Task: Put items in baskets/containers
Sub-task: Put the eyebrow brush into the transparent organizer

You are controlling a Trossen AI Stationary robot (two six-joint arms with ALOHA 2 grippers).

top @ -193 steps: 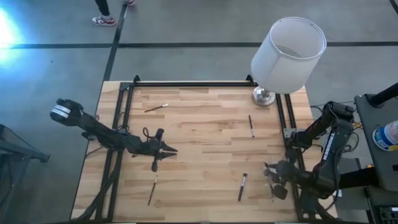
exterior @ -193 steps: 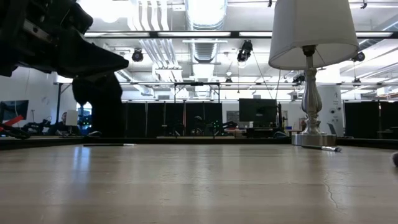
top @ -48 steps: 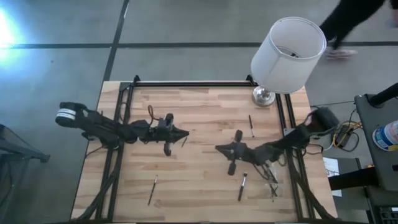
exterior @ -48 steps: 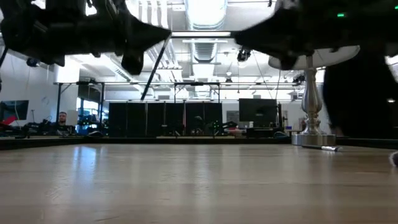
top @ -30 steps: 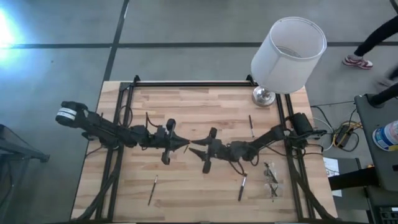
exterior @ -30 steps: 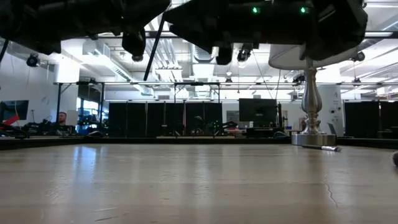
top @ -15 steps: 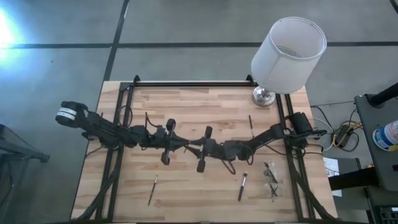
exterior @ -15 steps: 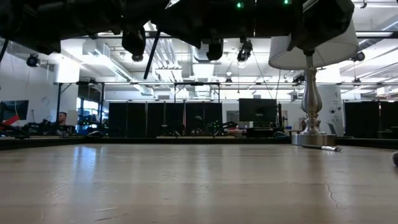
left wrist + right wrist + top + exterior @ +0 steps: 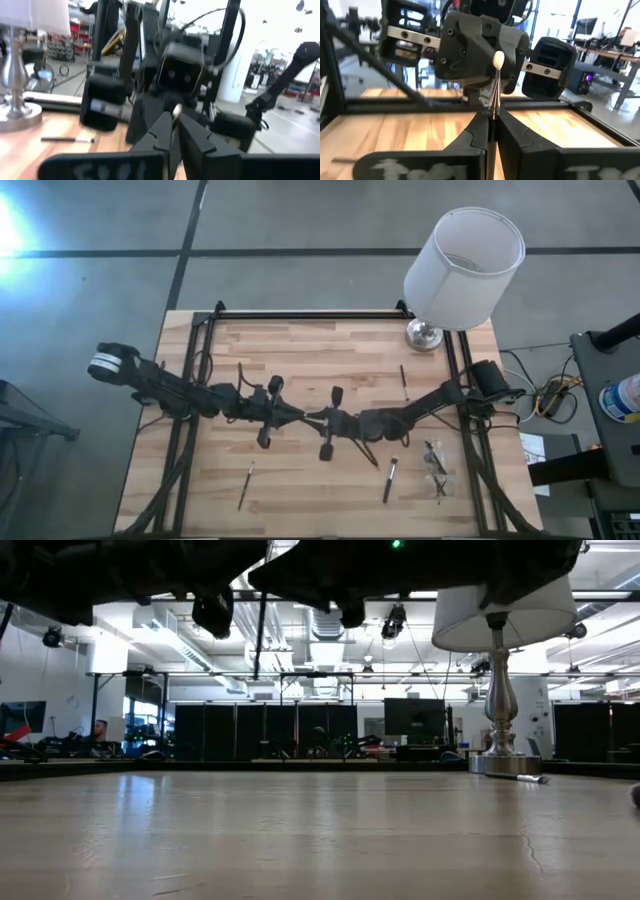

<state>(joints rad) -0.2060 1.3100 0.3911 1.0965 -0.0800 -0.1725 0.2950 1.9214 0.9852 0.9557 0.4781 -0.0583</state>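
- A thin stick-like brush with a pale rounded tip (image 9: pixel 493 92) is being pinched by the R gripper (image 9: pixel 490 117), fingers pressed together on the shaft approx. mid-length, tip end pointing away from the wrist.
- The brush is being kept in the air above the middle of the light wood-plank table (image 9: pixel 320 350), not touching it. In the low view it is showing as a dark, near-upright stick under the arms.
- The L gripper (image 9: pixel 296 416) is being held nose to nose w/ the R one at table centre. It is nearly shut, but it cannot be told from these views whether the brush is being gripped by it too.
- Judgement: a hand-over btwn arms is being carried out. The small clear plastic tray (image 9: pixel 436 465) is lying at the table's R edge, near the R arm's base and well apart from the L arm, so the brush is prob. being passed to the arm that can reach it.
- Dark brushes are already lying in that tray; exact count cannot be told.
- Three loose brushes are lying on the wood: one near the front L (image 9: pixel 245 485), one front R just beside the tray (image 9: pixel 390 479), one nearer the lamp's silver base (image 9: pixel 403 382).
- Risk, as judged: w/ such a slim shaft, the brush may be tilted or dropped if one grip is being let go before the other is firm.
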